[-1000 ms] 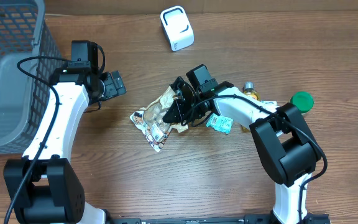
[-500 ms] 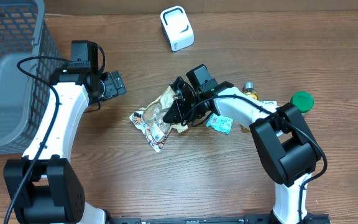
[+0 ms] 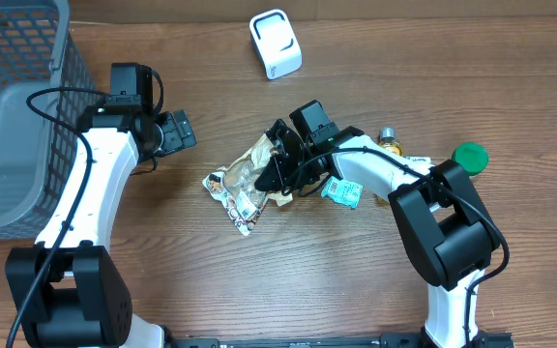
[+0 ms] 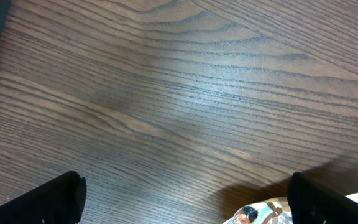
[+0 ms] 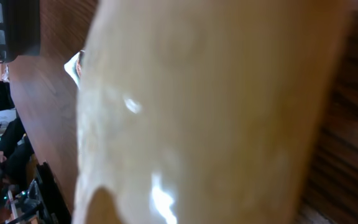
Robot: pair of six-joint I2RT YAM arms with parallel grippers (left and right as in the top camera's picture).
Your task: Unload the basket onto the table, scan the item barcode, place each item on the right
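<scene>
Wooden table (image 3: 307, 280) with a crumpled snack packet (image 3: 240, 184) near its middle, held by the right gripper (image 3: 277, 166).

The packet lies on the wood and the right gripper's fingers are closed narrow on its right end; in the right wrist view its shiny tan foil fills almost the whole frame. The left gripper (image 3: 177, 132) hangs to the left of the packet, apart from it, with fingers (image 4: 48, 199) spread wide and nothing between them. A white scanner (image 3: 275, 43) stands at the far edge, a small teal packet (image 3: 341, 191) and a green lid (image 3: 470, 155) are at the right, and a grey basket (image 3: 8, 116) is at the left.
</scene>
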